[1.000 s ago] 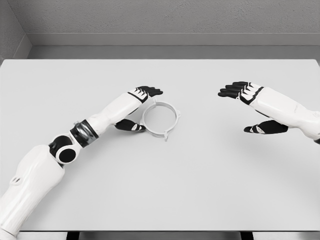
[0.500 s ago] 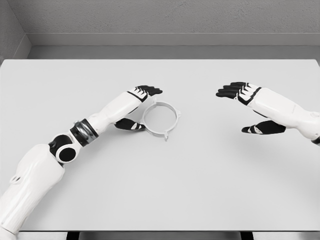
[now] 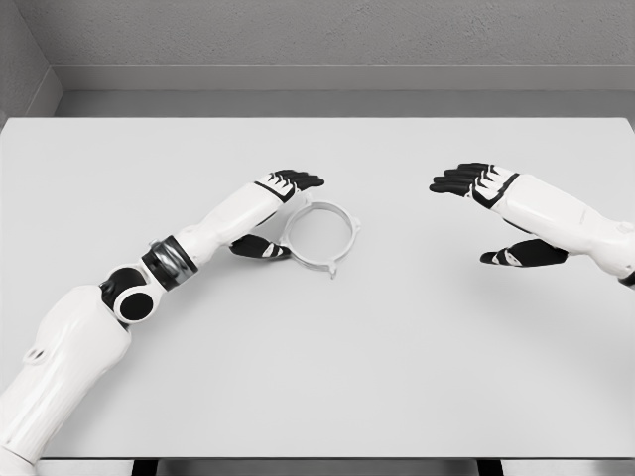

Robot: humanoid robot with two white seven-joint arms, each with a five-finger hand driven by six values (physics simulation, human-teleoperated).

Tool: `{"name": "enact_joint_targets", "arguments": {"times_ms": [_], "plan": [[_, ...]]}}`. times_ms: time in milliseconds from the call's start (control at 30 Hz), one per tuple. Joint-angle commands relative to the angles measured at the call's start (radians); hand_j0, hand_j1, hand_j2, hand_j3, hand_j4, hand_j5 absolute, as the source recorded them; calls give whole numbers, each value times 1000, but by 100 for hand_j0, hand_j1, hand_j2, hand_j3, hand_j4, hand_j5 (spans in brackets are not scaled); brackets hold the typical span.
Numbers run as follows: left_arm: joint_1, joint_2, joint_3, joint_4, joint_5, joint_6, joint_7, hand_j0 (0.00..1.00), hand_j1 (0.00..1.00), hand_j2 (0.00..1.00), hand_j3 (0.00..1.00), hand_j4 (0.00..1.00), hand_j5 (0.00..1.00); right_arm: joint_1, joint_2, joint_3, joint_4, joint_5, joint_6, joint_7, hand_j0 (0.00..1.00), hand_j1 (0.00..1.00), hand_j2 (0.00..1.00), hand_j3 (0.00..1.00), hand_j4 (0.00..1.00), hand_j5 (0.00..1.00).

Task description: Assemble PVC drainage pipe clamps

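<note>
Left hand (image 3: pixel 279 213): fingers spread around left edge of clamp ring, thumb below, nothing gripped.
Clamp ring (image 3: pixel 322 238): white, laid flat on table (image 3: pixel 397 357), just right of left hand.
Right hand (image 3: pixel 491 213): well right of clamp ring, fingers spread wide, nothing held.

We see no words, numbers, labels or signs that we can read on anything here.
</note>
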Motion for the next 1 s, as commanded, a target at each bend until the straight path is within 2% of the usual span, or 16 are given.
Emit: {"name": "enact_joint_targets", "arguments": {"times_ms": [0, 233, 367, 467, 533, 600, 733, 833, 900, 967], "plan": [[0, 0, 1, 0, 6, 0, 1, 100, 100, 100, 100, 100, 100, 0, -1, 0, -1, -8, 3, -1, 100, 100, 100, 100, 100, 100], [5, 6, 7, -23, 20, 0, 2, 100, 100, 100, 100, 100, 100, 0, 1, 0, -2, -8, 3, -1, 100, 100, 100, 100, 100, 100], [12, 31, 4, -83, 25, 0, 2, 100, 100, 100, 100, 100, 100, 0, -1, 0, -2, -8, 3, -1, 100, 100, 100, 100, 100, 100], [18, 78, 2, -117, 26, 0, 4, 100, 100, 100, 100, 100, 100, 0, 1, 0, -2, -8, 3, -1, 100, 100, 100, 100, 100, 100], [28, 146, 2, -171, 26, 0, 7, 100, 100, 100, 100, 100, 100, 0, 1, 0, -1, -8, 3, -1, 100, 100, 100, 100, 100, 100], [25, 233, 11, -191, 32, 0, 10, 100, 100, 100, 100, 100, 100, 0, 1, 0, -1, -8, 3, -1, 100, 100, 100, 100, 100, 100], [34, 469, 139, -209, 42, 0, 10, 100, 100, 100, 100, 100, 100, 0, 1, 0, -1, -8, 3, -1, 100, 100, 100, 100, 100, 100], [123, 537, 269, -200, 40, 0, 10, 100, 100, 100, 100, 100, 100, 2, -1, -1, 1, -8, 3, -1, 100, 100, 100, 100, 100, 100], [182, 552, 334, -157, 57, 0, 10, 100, 100, 100, 100, 100, 100, 2, -1, -3, -1, -8, 3, -1, 100, 100, 100, 100, 100, 100], [196, 554, 337, -125, 97, 0, 10, 100, 100, 100, 100, 100, 100, 3, -1, -1, -1, -8, 3, -1, 100, 100, 100, 100, 100, 100]]}}
